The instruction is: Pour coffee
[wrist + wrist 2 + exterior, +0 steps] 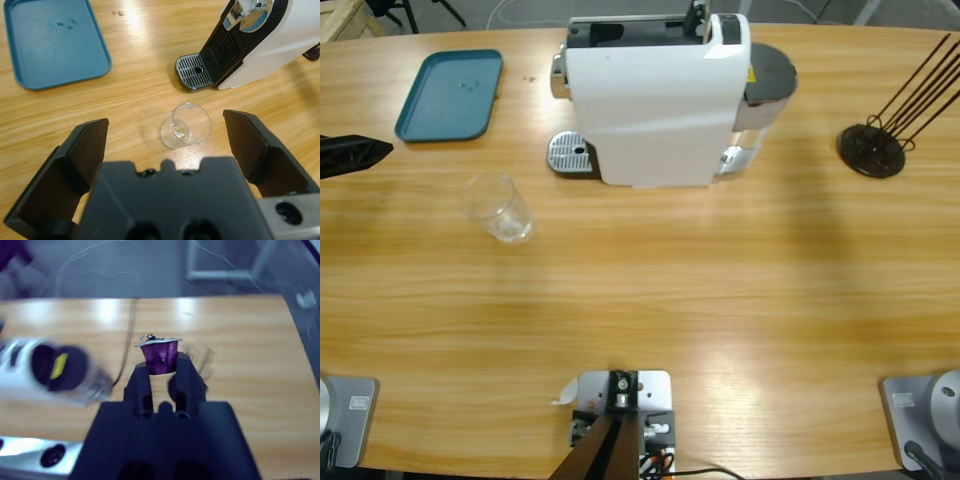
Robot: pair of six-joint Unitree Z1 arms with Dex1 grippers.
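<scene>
**A robot test bench set up as a coffee corner**

The place reads as a lab or workshop, not a home kitchen. A long wooden table (650,300) carries a few staged items set well apart: a white coffee machine (655,95), a clear glass (500,207), a teal tray (450,95) and a black wire stand (872,148). Past the table's far edge, the high view shows a bare grey floor with loose cables (525,10). The right wrist view looks over the table to the same grey floor, with a cable and a pale metal frame (225,274) standing on it.
</scene>
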